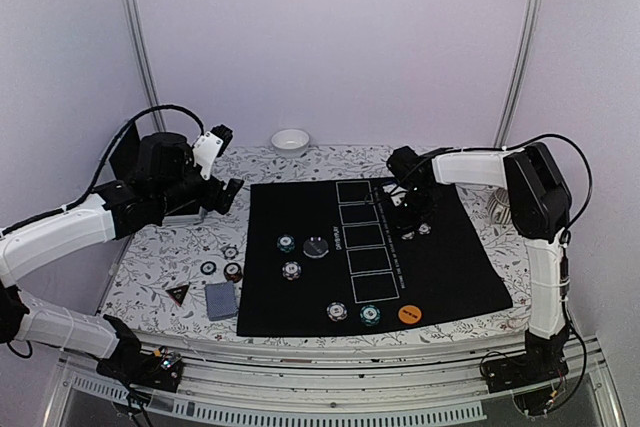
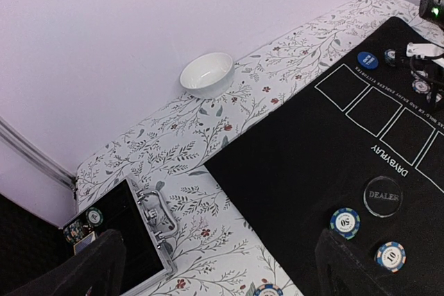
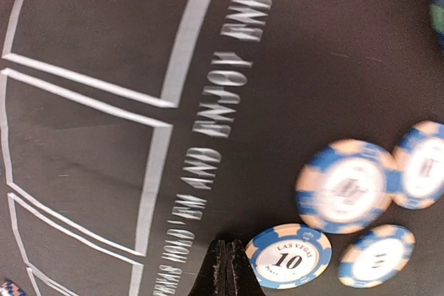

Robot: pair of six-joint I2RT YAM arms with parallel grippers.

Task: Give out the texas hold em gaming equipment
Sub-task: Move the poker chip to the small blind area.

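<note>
Right tool (image 3: pixel 225 272), pressed together and empty, hangs just beside the 10 chip (image 3: pixel 288 256); any sideways sweep could scatter the neighbouring chips (image 3: pixel 345 186). Left tool (image 2: pixel 222 272) hangs spread, well apart from them

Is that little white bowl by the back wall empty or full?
Empty: the left wrist view looks into the white bowl and shows only bare white inside.

A floral-clothed desk (image 1: pixel 160 257) carries a black mat (image 1: pixel 460 267) printed with five boxes. A white bowl (image 1: pixel 290 140) sits beyond the mat, near the back wall. An open silver case (image 2: pixel 149 227) lies far left.
</note>
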